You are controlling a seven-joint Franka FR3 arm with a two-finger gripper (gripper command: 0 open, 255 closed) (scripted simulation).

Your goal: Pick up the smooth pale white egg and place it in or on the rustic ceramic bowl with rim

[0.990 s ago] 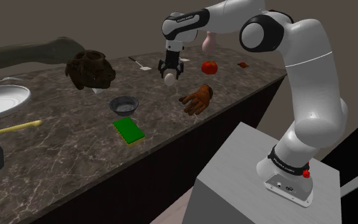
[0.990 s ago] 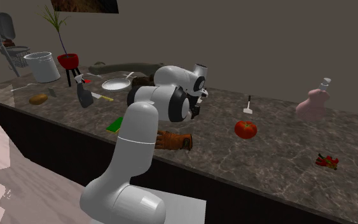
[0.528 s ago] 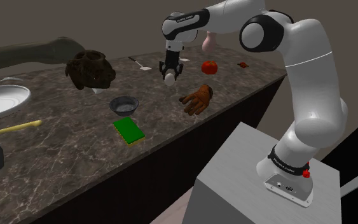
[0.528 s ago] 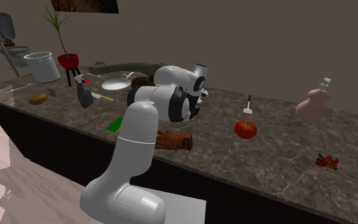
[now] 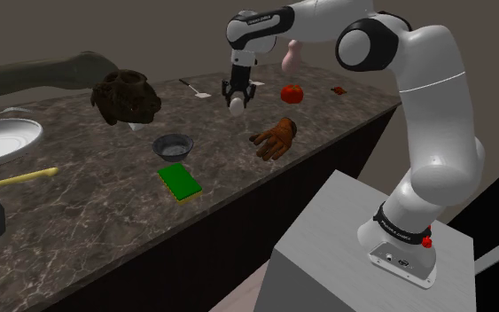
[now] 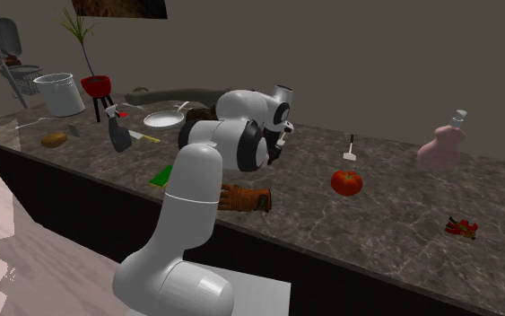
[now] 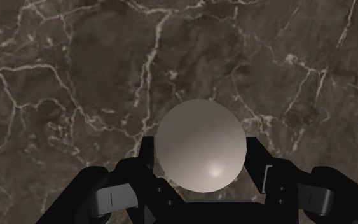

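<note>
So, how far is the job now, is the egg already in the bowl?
Not yet. Done: the fingers clasp the egg, and it hangs clear above the counter. In hand: the carry. Left: bring it over the bowl, which stands beside the green sponge with no egg in it, then lower and let go.
</note>
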